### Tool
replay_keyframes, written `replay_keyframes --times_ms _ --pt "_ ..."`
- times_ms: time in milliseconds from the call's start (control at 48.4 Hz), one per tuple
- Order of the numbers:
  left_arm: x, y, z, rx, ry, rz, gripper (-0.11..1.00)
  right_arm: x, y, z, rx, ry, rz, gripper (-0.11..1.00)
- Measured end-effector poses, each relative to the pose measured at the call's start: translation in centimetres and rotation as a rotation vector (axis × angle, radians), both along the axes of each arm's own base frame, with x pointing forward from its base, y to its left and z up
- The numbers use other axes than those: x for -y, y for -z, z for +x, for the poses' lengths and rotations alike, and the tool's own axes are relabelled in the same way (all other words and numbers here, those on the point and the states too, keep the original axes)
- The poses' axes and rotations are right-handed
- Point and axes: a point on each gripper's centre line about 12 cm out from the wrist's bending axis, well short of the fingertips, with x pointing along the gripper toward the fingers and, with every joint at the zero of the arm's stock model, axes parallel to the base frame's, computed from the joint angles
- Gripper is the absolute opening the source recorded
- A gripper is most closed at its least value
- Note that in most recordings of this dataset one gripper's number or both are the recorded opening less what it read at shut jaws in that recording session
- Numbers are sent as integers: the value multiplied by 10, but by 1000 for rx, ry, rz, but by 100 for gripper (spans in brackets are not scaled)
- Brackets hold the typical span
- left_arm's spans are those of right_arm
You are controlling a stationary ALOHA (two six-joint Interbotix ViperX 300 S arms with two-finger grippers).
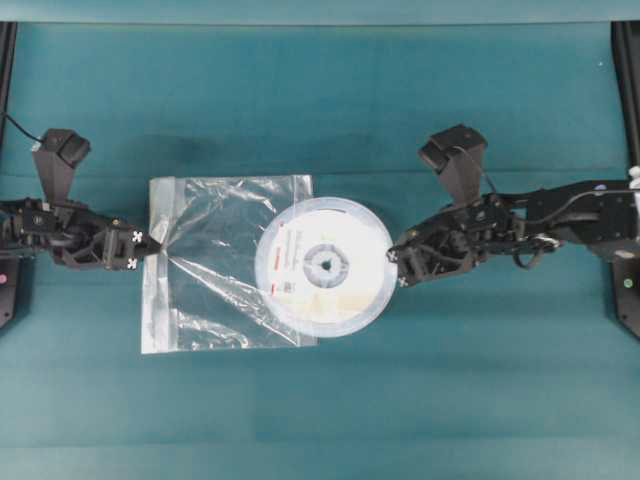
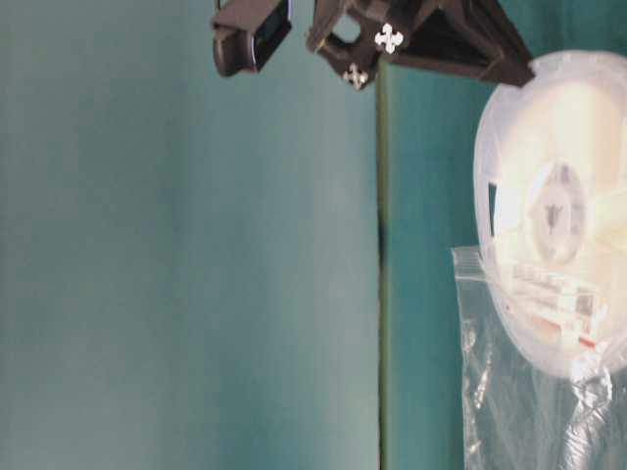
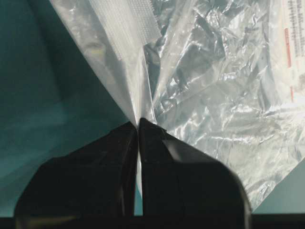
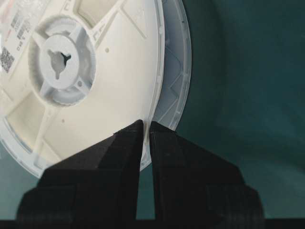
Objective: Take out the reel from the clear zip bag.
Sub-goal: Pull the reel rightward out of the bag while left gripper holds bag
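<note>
Fingers of the right gripper (image 4: pixel 145 125) are pinched on the rim of the reel (image 1: pixel 325 265), one either side of the cream flange, at the edge that faces away from the bag (image 1: pixel 215 260). Fingers of the left gripper (image 3: pixel 138 125) are clenched tight on the bag's edge, on the side opposite the mouth, and the film fans out taut from that pinch.

Handling, as a judgement: the reel looks rigid and light, a thin plastic disc with a hollow-spoked hub (image 4: pixel 62 59); its smooth flange is likely slippery, so a narrow edge pinch could let it swivel or slide. The rim is the only place fingers can bite; deeper onto the flange would hold steadier than the very lip. The bag is soft, crinkly and nearly weightless, so it will trail after the reel unless it is anchored, which the left pinch does.

Most of the reel is clear of the bag's open edge, over the teal surface (image 1: pixel 320 420); only its left part, with the red-striped label (image 1: pixel 272 270), sits inside the film. Seen from table level, reel and bag mouth appear lifted rather than flat. Pulling straight away from the left fingers should free it
</note>
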Motion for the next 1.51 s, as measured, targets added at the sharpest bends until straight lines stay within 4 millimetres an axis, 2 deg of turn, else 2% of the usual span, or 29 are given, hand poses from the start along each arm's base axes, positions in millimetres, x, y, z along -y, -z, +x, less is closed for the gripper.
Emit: replay_keyframes --times_ms 475,1156,1507 --pt "0 3 -2 -31 2 -3 0 7 -5 -28 2 35 0 9" --pt "0 2 -2 -32 3 -3 1 4 -7 -68 -60 39 19 9" --pt "0 2 -1 -32 3 -3 0 6 -11 -80 -46 58 19 9"
